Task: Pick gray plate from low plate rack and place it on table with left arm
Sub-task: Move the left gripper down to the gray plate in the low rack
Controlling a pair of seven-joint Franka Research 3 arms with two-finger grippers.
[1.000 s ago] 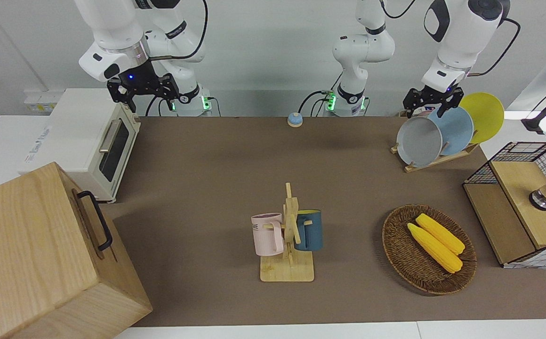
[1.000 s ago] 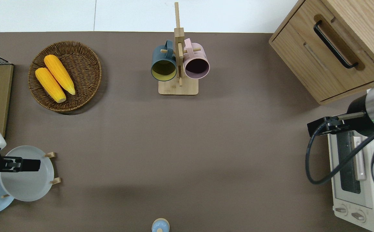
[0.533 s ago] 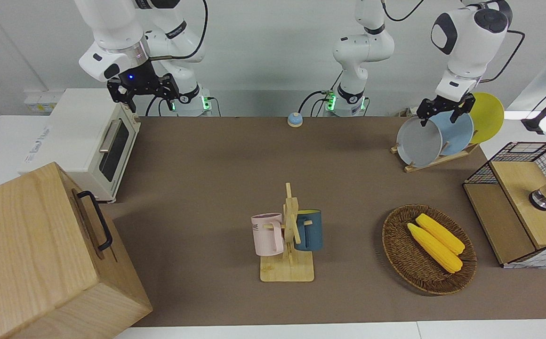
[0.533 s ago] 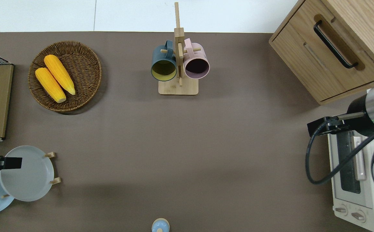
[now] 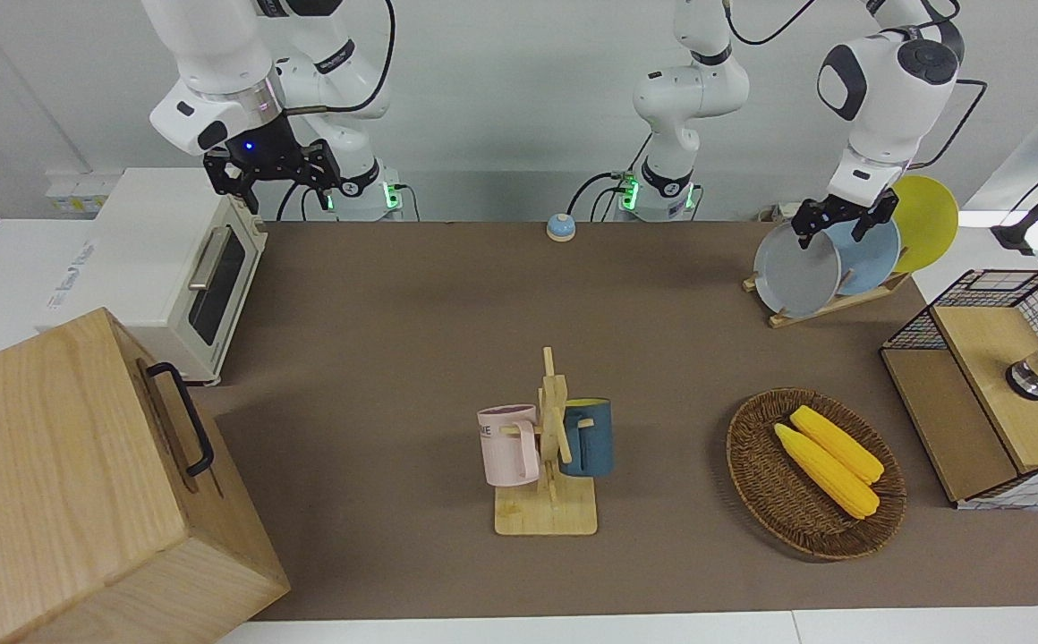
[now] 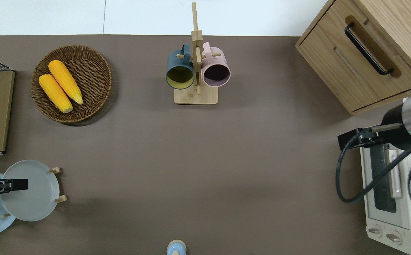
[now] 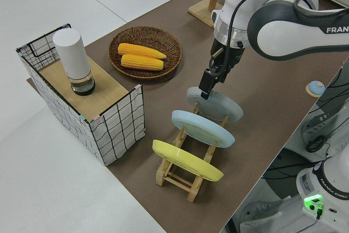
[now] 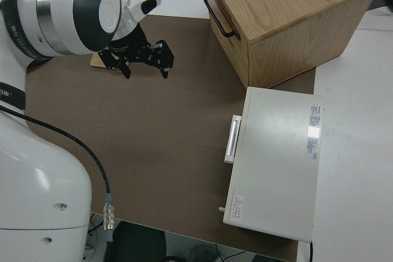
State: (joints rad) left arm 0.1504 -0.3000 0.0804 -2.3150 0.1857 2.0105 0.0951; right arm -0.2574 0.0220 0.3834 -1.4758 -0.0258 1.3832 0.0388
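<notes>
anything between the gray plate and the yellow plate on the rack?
Yes: the light-blue plate sits in the slot between the gray plate and the yellow plate on the low plate rack; the left side view shows it best.

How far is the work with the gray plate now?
Done: nothing moved; the gray plate stands in the low plate rack, in the slot farthest from the robots. In hand: the left gripper is at the plate's top rim, open, no grip visible. Left: closing, lifting out, laying it on the table. The right arm is parked.
</notes>
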